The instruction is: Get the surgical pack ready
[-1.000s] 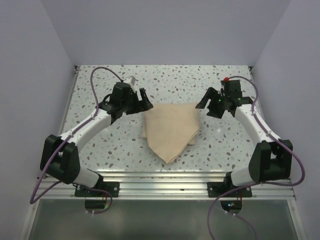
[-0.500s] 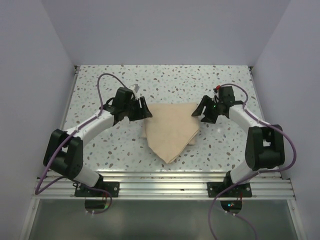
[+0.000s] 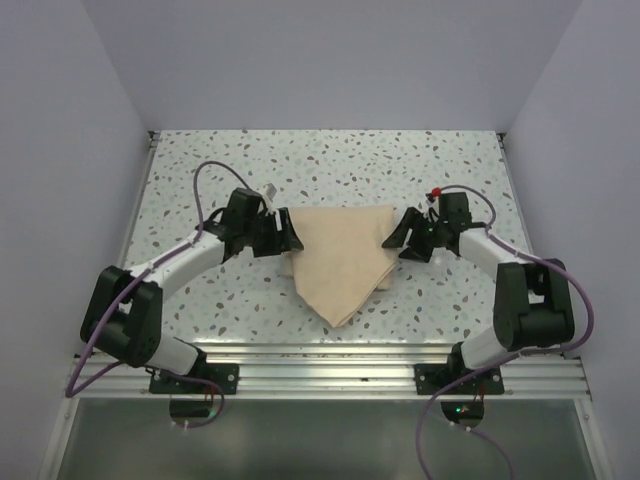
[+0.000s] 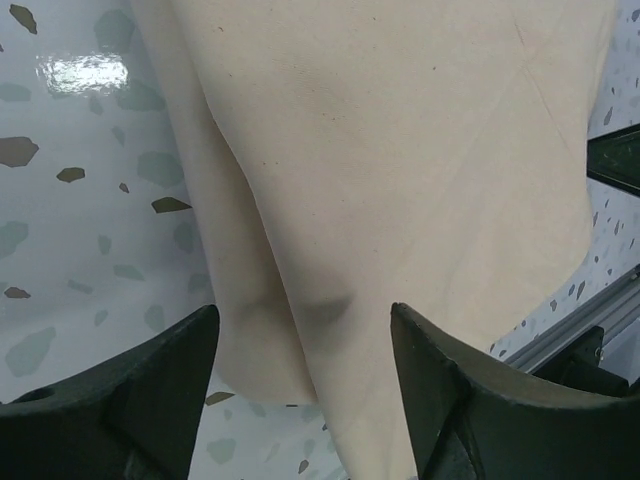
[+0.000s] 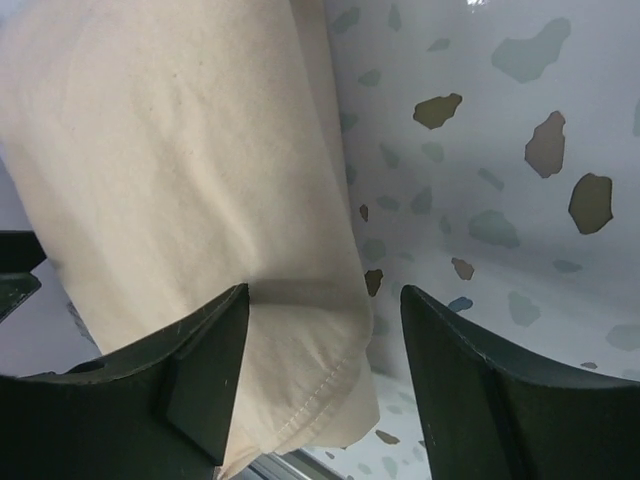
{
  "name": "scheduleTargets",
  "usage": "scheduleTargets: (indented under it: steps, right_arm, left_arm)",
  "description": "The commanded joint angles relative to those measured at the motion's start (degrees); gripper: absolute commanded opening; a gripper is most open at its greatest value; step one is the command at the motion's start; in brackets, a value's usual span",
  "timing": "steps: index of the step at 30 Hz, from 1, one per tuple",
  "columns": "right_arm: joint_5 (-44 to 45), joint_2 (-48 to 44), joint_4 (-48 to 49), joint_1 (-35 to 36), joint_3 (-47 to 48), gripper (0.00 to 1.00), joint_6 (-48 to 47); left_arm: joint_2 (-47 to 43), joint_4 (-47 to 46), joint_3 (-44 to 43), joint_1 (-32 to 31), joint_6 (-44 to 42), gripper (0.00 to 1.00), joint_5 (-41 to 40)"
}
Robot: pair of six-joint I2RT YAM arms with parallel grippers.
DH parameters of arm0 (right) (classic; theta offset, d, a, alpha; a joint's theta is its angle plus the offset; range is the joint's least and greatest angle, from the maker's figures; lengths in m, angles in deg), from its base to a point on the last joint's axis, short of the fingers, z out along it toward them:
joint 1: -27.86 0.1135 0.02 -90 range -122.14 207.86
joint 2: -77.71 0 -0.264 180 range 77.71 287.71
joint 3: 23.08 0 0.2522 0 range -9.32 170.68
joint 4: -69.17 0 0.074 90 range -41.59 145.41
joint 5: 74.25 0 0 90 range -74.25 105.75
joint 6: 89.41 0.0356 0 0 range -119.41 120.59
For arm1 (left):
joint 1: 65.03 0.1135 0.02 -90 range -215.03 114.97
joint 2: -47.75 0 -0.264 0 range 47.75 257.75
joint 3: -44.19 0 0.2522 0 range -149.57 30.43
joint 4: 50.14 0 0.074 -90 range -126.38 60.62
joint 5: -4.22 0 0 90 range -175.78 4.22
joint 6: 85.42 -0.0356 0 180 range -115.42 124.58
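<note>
Looking down from above, the folded cloth bundle (image 3: 340,262) lies flat in the middle of the speckled worktop (image 3: 350,165), one point aimed back at my bases. My left hand (image 3: 287,238) sits at its left edge and my right hand (image 3: 397,240) at its right edge. From up there both far corners show, clear of my dark fingers.

On the left wrist camera, my left hand (image 4: 302,312) is spread wide with nothing clamped. A soft fold of the cloth runs up between the fingers (image 4: 150,400), and the frame cuts their lower parts off. Whether the tips touch the worktop, I can't tell. A dark shape at the right edge is clipped too short to identify.

On the right wrist camera, my right hand (image 5: 325,295) is parted just as wide, also gripping nothing. The stitched corner of the cloth lies between the fingers (image 5: 470,390), nearer the left one, with bare speckle showing beside the right. What the layers cover stays out of sight.
</note>
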Motion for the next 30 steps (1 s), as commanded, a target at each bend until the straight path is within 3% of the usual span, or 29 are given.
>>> scheduleTargets:
  steps: [1, 5, 11, 18, 26, 30]
  right_arm:
    - [-4.59, -4.42, 4.76, -0.64, -2.26, 0.66, 0.54]
    - [-7.05, -4.07, 7.13, -1.17, -4.37, 0.61, 1.41]
    - [-8.11, -4.07, 8.98, -1.43, -4.64, 0.39, 2.12]
    - [-8.29, -5.21, 7.59, -1.43, -3.67, 0.01, 2.56]
    - [-8.20, -6.26, 5.12, -1.43, -2.44, 0.00, 1.59]
    - [-8.20, -6.44, 4.33, -1.35, -1.73, 0.00, 1.33]
  left_arm:
    - [-4.33, -3.63, 1.78, 0.61, -0.85, 0.74, 2.82]
    - [-4.24, -5.57, 3.71, 0.61, 0.11, 0.73, 5.11]
    - [-2.67, -6.37, 4.33, 0.61, 0.47, 0.63, 6.51]
    - [-3.10, -5.14, 5.21, 0.70, 0.38, 0.62, 6.16]
    - [-3.01, -4.61, 7.14, 0.79, 0.64, 0.48, 7.92]
    - [-3.01, -3.56, 6.79, 0.70, 0.29, 0.47, 8.27]
